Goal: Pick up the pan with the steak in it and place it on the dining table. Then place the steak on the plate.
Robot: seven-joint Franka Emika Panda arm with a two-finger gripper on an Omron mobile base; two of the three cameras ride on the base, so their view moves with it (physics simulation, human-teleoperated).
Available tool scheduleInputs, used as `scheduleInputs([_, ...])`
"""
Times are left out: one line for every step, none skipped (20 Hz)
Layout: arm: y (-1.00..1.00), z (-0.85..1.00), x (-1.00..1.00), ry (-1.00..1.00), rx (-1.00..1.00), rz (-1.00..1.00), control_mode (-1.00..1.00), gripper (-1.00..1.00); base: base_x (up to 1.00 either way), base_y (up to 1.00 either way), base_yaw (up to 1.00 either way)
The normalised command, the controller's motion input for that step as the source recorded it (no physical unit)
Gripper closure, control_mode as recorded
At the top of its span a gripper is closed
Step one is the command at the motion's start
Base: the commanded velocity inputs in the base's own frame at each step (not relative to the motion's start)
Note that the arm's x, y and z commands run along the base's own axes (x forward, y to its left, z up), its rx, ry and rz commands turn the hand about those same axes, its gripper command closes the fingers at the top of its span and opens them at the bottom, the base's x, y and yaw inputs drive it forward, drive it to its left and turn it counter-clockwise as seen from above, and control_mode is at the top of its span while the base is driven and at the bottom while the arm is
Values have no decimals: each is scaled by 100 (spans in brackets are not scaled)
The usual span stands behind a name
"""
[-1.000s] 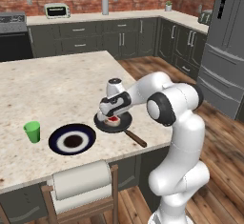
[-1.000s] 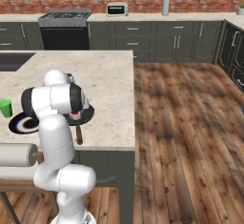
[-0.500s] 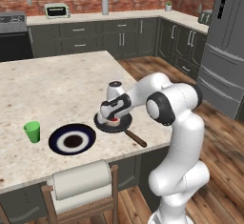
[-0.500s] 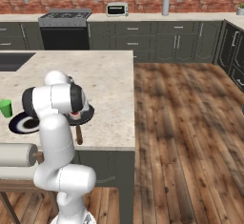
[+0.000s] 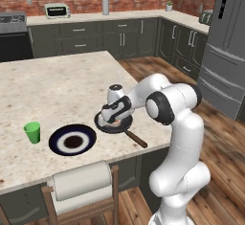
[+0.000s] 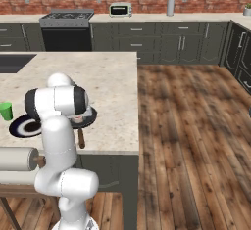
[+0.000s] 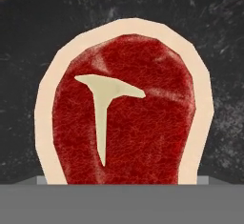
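Where gripper (image 5: 114, 118) hangs, jaws spread, over round black scuffed pan (image 7: 28, 37): red marbled steak (image 7: 125, 113), cream fat rim, T-shaped bone.

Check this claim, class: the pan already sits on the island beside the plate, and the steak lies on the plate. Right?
Not quite. The steak lies in the pan, as the hand view shows; the plate beside it on the island holds nothing.
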Motion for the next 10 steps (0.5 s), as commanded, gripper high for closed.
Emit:
scheduleInputs([0,0,0,0,0,0,-100,100,0,0,0])
scheduleInputs([0,0,0,0,0,0,-100,100,0,0,0])
scheduleInputs([0,9,1,0,1,-1,-100,100,0,0,0])
scheduleInputs([0,17,4,0,2,-2,-100,100,0,0,0])
scheduleInputs([0,25,6,0,2,-2,-100,100,0,0,0])
scheduleInputs([0,29,6,0,2,-2,-100,100,0,0,0])
scheduleInputs([0,35,5,0,1,-2,-100,100,0,0,0])
scheduleInputs([0,37,4,1,0,-2,-100,100,0,0,0])
scheduleInputs([0,44,0,3,0,-1,-100,100,0,0,0])
scheduleInputs([0,50,0,7,0,0,-100,100,0,0,0])
